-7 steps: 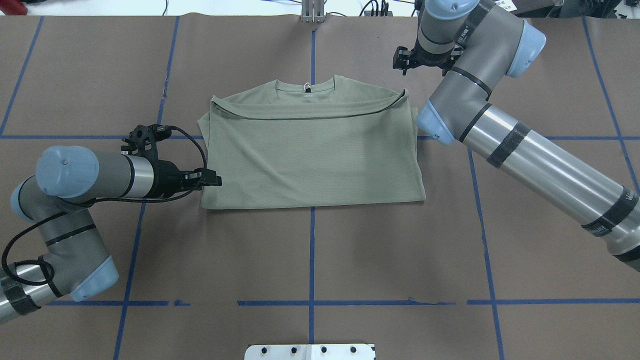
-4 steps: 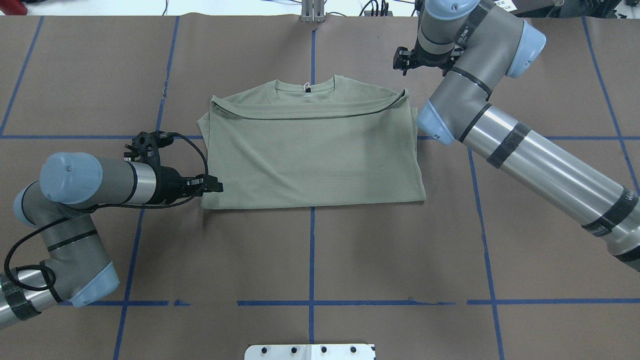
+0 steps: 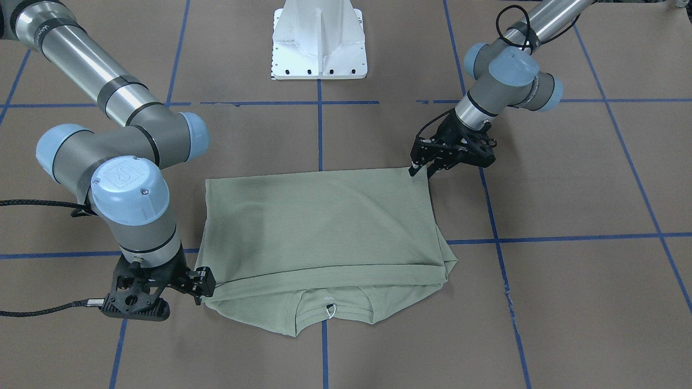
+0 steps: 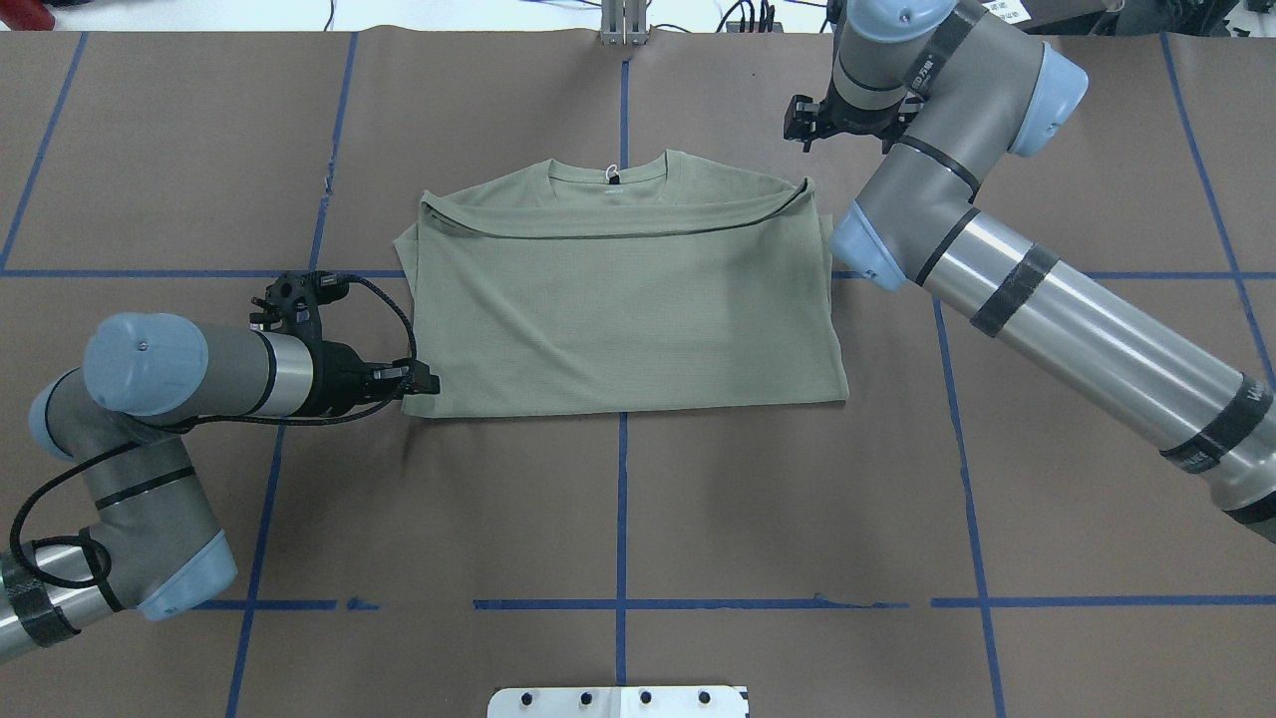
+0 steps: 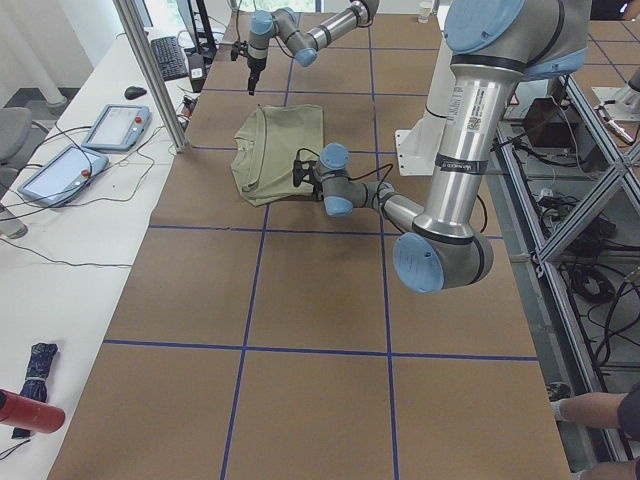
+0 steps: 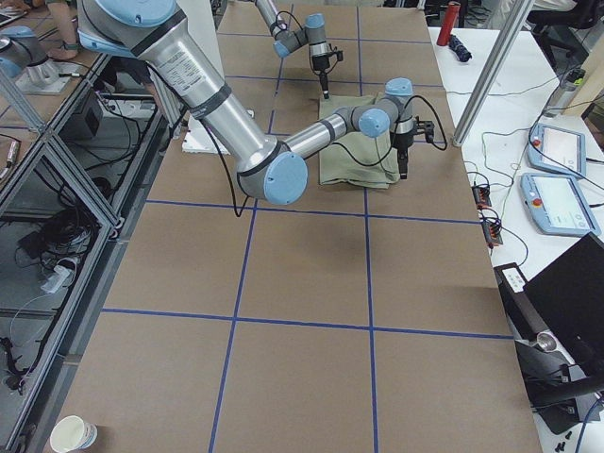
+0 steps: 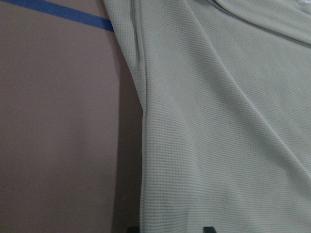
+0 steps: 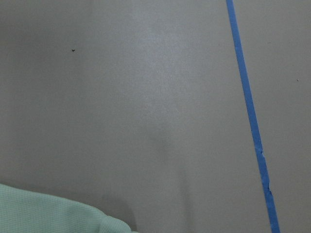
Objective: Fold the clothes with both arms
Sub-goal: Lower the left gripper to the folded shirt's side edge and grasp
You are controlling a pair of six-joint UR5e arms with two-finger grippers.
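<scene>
The pale green shirt [image 4: 618, 299] lies folded into a rectangle on the brown table, neck [image 4: 610, 172] toward the far edge. My left gripper [image 4: 431, 382] is low at the shirt's near left corner. It is half open and closing, and the left wrist view shows cloth [image 7: 218, 121] between its fingertips [image 7: 208, 228]. My right gripper [image 3: 205, 289] hovers open near the shirt's far right shoulder corner. In the overhead view it is visible beside its own wrist. The right wrist view shows only a bit of shirt [image 8: 48, 213] and bare table.
Blue tape lines [image 4: 622, 499] cross the brown table cover. The white pedestal base [image 3: 319, 43] stands at the robot's edge. A side desk holds tablets [image 5: 115, 125] and cables. A paper cup [image 6: 74, 434] sits at a table corner.
My left gripper has slid along the shirt's left edge toward the near corner. The right arm and the shirt have stayed still.
</scene>
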